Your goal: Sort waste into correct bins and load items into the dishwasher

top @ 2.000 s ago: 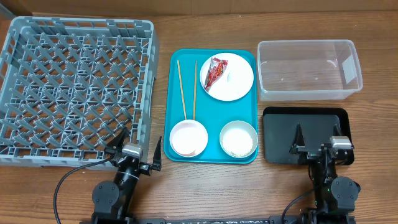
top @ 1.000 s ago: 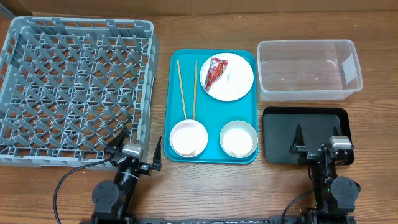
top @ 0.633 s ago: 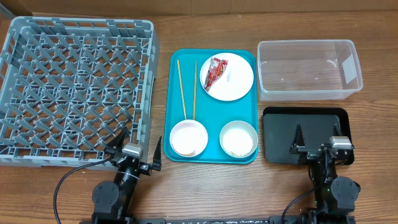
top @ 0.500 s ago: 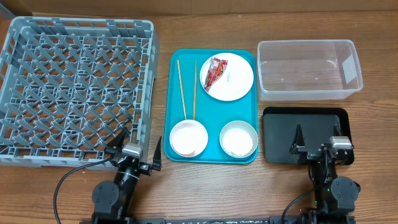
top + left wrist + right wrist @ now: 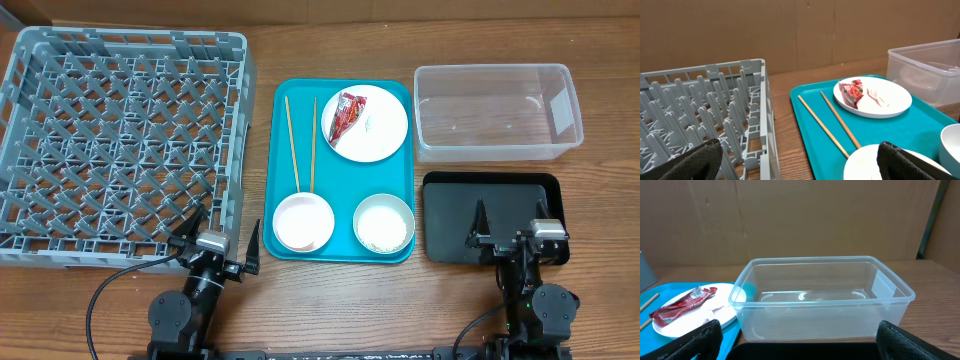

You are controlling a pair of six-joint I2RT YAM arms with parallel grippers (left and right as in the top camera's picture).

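The red-and-white wrapper lies on the round white plate at the back of the teal tray. Two chopsticks lie left of the plate. The pinkish bowl and the greenish bowl, which holds rice-like grains, sit at the tray's front. The grey dish rack fills the left. The clear tub stands at the back right, the black tray in front of it. My left gripper is open and empty between rack and teal tray. My right gripper is open and empty over the black tray.
The left wrist view shows the rack wall, the chopsticks and the wrapper on the plate. The right wrist view shows the tub straight ahead. A brown cardboard wall stands behind the wooden table.
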